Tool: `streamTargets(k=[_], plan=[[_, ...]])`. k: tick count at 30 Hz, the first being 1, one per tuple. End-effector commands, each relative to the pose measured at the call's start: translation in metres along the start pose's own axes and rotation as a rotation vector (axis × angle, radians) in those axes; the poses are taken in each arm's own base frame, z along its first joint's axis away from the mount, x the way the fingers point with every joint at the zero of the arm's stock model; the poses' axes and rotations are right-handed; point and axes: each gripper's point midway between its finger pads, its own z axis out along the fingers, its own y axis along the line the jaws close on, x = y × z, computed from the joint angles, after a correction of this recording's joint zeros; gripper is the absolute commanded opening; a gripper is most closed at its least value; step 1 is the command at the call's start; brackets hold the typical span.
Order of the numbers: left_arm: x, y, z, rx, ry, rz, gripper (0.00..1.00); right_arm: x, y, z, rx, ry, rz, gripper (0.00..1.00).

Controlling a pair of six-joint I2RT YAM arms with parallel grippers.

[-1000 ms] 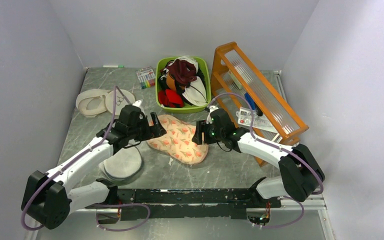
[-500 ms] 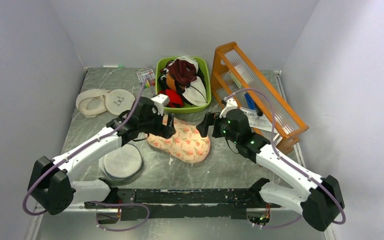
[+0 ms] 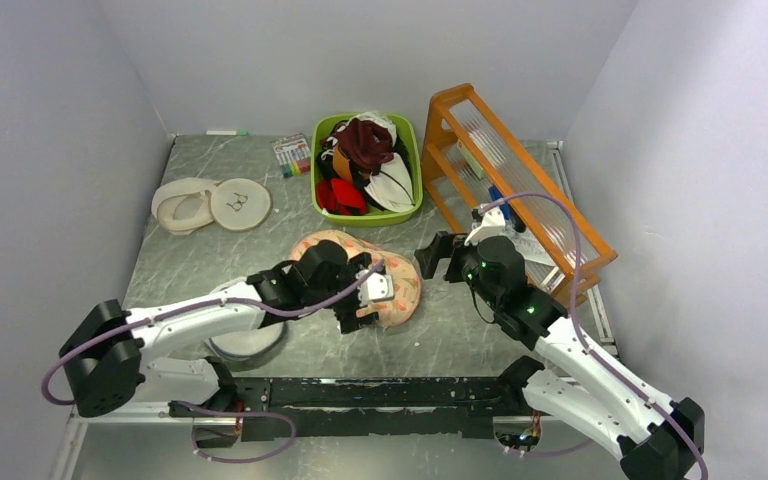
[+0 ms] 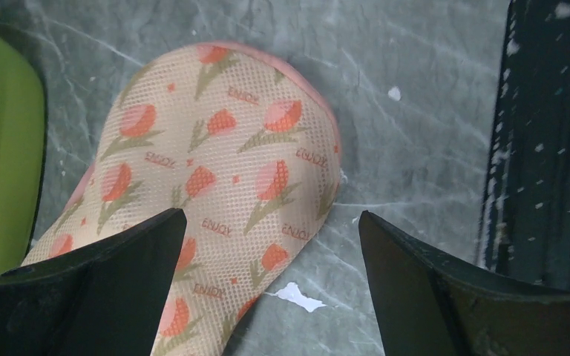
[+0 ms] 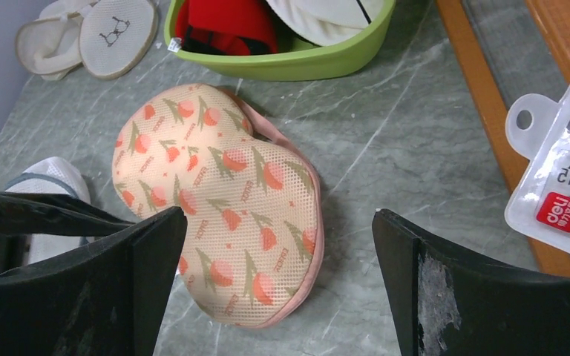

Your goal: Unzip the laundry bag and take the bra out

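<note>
- Top view: your bag (image 3: pixel 403 283) lay on the table (image 3: pixel 210 160), just in front of the bin (image 3: pixel 316 170). The left gripper (image 3: pixel 368 292) hung over its near end, jaws spread and empty. The right gripper (image 3: pixel 435 255) stood just to its right, also spread and holding nothing.
- Top view, count: one bag, one bin of garments, one rack (image 3: pixel 520 190), one marker pack (image 3: pixel 292 153), two mesh rounds (image 3: pixel 210 205) at far left, one mesh disc (image 3: pixel 245 335) under the left arm, two grippers.
- Left wrist view: one rounded end of the bag lay beneath the wide-set fingers (image 4: pixel 104 282). You could not tell contact from here, and no zip pull showed.
- Right wrist view: the whole bag showed. Its pink edge looked shut along the visible side, with no lining exposed. No bra was in sight outside it.
- Finding: in my judgement nothing was done. Unzipping and removal both remained, and the bra was presumably inside, unseen.
</note>
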Motion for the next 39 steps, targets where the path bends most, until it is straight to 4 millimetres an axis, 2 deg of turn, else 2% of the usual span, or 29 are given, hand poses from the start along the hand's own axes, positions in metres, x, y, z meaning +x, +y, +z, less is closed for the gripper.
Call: streamTargets(k=[1,9,16,20,24,29,31,36,39], plan=[[0.025,0.0,0.02,-0.004,0.004,0.157,0.99,-0.013,-0.007,0.0,0.042,-0.041,-0.034,0.98],[0.038,-0.013,0.025,0.008,0.036,0.185,0.94,-0.014,-0.015,-0.002,0.087,-0.04,-0.042,0.98],[0.049,-0.006,0.034,-0.043,0.07,0.195,0.91,-0.011,-0.015,-0.008,0.078,-0.038,-0.024,0.98],[0.047,0.001,0.047,-0.063,0.072,0.189,0.9,-0.007,-0.019,-0.011,0.088,-0.032,-0.032,0.98],[0.054,0.004,0.059,-0.069,0.111,0.161,0.86,-0.003,-0.02,-0.01,0.092,-0.012,-0.042,0.98],[0.065,0.029,0.057,-0.208,0.185,0.151,0.64,0.01,-0.022,-0.006,0.091,0.033,-0.051,0.98],[0.064,0.034,0.053,-0.239,0.193,0.139,0.55,0.018,-0.02,-0.003,0.071,0.059,-0.063,0.98],[0.052,0.029,0.04,-0.231,0.181,0.044,0.38,0.039,-0.012,0.006,0.005,0.132,-0.084,0.96],[0.041,0.027,0.03,-0.237,0.141,0.01,0.33,0.055,-0.006,0.013,-0.041,0.174,-0.085,0.93]])
